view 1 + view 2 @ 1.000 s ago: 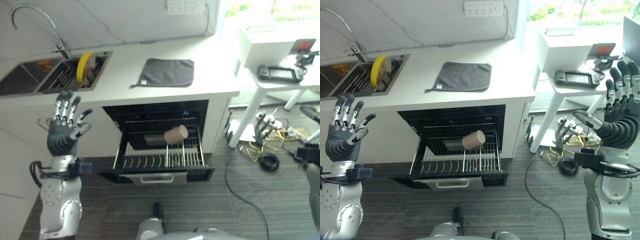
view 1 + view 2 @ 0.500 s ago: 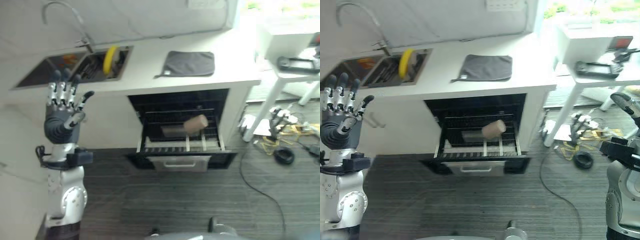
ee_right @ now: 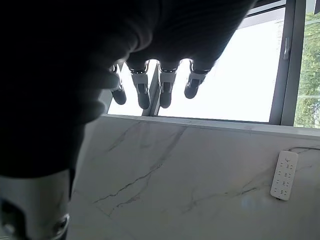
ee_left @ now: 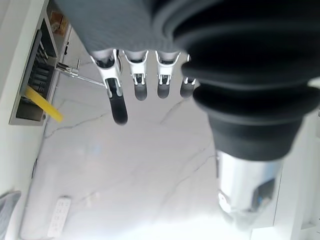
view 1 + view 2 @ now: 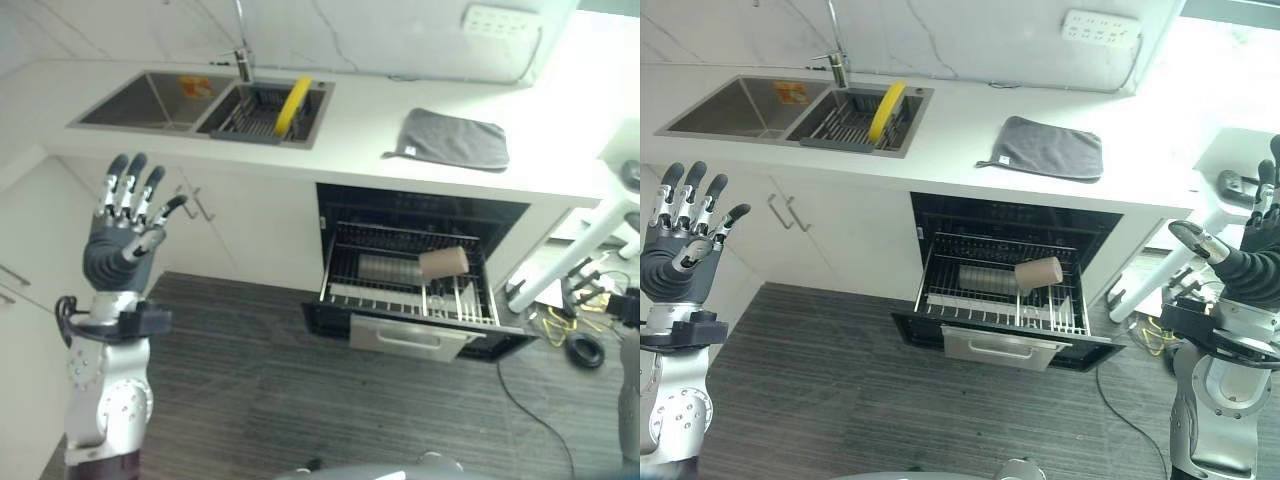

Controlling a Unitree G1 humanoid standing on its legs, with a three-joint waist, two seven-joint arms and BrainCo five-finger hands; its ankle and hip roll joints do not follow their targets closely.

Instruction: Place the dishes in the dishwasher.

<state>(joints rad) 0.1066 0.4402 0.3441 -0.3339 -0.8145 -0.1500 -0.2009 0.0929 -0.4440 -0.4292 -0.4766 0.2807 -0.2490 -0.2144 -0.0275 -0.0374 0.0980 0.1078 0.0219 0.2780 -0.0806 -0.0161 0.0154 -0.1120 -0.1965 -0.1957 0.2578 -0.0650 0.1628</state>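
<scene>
A yellow plate (image 5: 292, 104) stands on edge in the rack of the right sink basin (image 5: 250, 113). Below the counter the dishwasher (image 5: 420, 290) is open with its lower rack (image 5: 1000, 305) pulled out. A tan cup (image 5: 443, 262) lies on its side in that rack, beside a grey dish (image 5: 985, 277). My left hand (image 5: 122, 240) is raised at the left, fingers straight and spread, holding nothing, far from the sink. My right hand (image 5: 1252, 262) is raised at the right edge, fingers straight (image 3: 141, 92), also empty.
A grey cloth (image 5: 455, 141) lies on the white counter (image 5: 960, 130) above the dishwasher. A tap (image 5: 836, 62) stands behind the sink. White cabinet doors (image 5: 240, 235) are left of the dishwasher. A white table leg (image 5: 570, 260) and cables (image 5: 580, 345) are at the right.
The whole picture has shifted, so the camera has moved; sink and dishwasher now sit further right in view. Both hands stay raised and open. The cup lies as before.
</scene>
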